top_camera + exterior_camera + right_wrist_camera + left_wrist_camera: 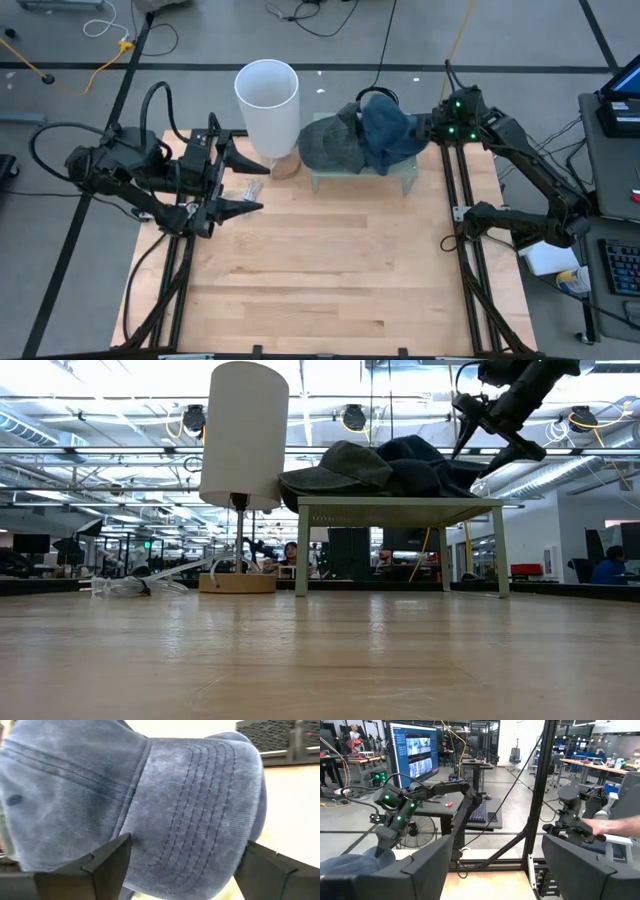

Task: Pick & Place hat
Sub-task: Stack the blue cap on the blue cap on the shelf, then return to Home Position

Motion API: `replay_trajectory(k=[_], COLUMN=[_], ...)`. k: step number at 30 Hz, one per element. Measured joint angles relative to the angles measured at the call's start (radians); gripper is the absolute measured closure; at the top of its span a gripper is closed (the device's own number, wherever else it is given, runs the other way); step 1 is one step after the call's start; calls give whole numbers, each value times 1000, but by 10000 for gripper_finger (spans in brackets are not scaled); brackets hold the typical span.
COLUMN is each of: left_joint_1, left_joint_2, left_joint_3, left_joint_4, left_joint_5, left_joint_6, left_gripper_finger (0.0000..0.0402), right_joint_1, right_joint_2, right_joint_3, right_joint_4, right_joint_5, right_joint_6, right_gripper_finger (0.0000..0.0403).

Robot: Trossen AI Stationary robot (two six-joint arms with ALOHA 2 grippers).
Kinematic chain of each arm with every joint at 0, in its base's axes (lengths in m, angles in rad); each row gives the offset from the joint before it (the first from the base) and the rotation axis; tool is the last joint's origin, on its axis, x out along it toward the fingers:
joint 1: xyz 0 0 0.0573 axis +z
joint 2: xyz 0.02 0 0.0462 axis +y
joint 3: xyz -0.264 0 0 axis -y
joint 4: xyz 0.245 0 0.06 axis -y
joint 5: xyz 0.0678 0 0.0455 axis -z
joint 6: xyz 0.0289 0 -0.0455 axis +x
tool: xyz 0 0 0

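Note:
A blue denim cap (388, 130) lies on a small white stand (405, 178) at the table's far side, partly over a grey-green cap (325, 142) beside it. In the low view the blue cap (420, 460) and the grey-green cap (340, 468) rest on the stand's top (400, 510). My right gripper (425, 128) is open at the blue cap's right side, slanting down; in its wrist view the gripper (185, 857) has the cap's stitched brim (200, 805) between its fingers. My left gripper (250, 187) waits open and raised at the table's left. My right gripper's open fingers (107, 862) stand on either side of the blue cap's brim (235, 795), coming from the table's right and slanting down. I cannot tell whether either finger touches the cloth. The cap rests on the stand and the other cap.
A lamp with a tall white shade (267, 95) and a round wooden base (285, 167) stands just left of the stand. A clear plastic piece (130, 585) lies near it. The wooden table's near half (320, 270) is bare. A person's hand (615, 826) shows beyond the table.

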Motion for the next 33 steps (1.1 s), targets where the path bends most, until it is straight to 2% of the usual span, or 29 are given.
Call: replay_trajectory(k=[7,15,20,33], left_joint_1=[0,0,0,0], left_joint_2=[0,0,0,0], left_joint_3=[0,0,0,0], left_joint_4=[0,0,0,-2], left_joint_5=[0,0,0,0], left_joint_6=[-1,0,0,2], left_gripper_finger=[69,64,65,66], right_joint_1=[0,0,0,-1], right_joint_2=[0,19,21,-58], right_joint_3=[0,0,0,0], right_joint_4=[-40,-39,-43,-55], right_joint_5=[22,-110,-116,158], right_joint_6=[-56,-76,-58,-30], right_gripper_finger=[85,53,33,30])
